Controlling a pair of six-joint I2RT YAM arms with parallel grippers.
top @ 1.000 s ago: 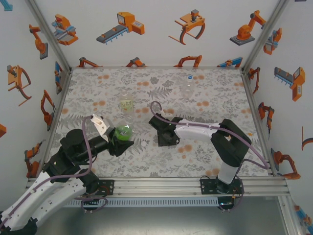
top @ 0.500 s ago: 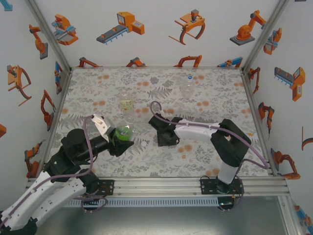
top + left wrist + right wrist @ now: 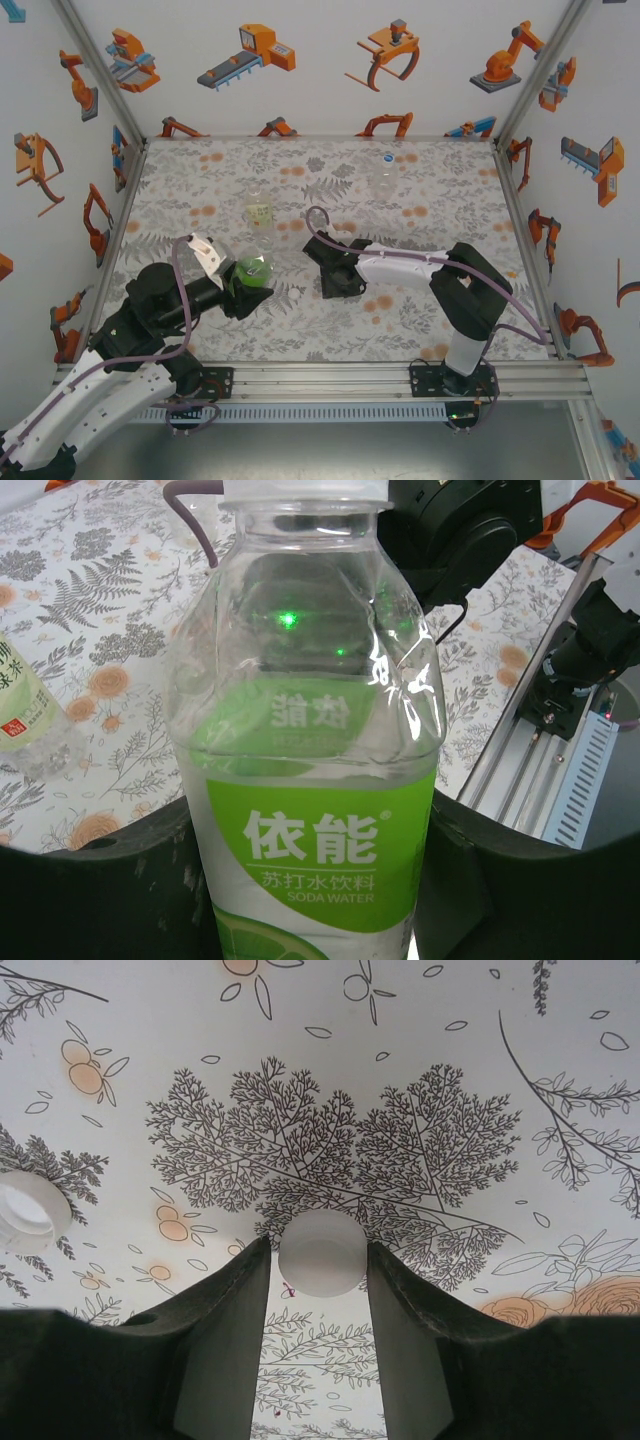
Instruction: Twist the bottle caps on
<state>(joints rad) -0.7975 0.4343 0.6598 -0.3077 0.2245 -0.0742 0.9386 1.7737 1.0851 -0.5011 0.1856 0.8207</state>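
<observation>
- Top external: hardly anything has shifted over the last second. My left gripper (image 3: 243, 283) still clamps the green bottle (image 3: 252, 271) at the near-left of the table (image 3: 420, 200). The right gripper (image 3: 335, 275) stays low over the fern print, just beside the bottle. I read this as a pause before bringing cap to neck.
- Left wrist: the bottle is thin clear plastic with a creased shoulder catching glare and a glossy green label. Dark fingers (image 3: 120, 890) press both flanks, closed tight on it. The frame edge cuts off its mouth, so I cannot tell if it is bare.
- Right wrist: a small, round, matte white cap (image 3: 322, 1252) sits between the fingertips, jaws still open around it. I judge it not yet pinched. A second cap (image 3: 25, 1210) lies on the cloth, well apart to one side.
</observation>
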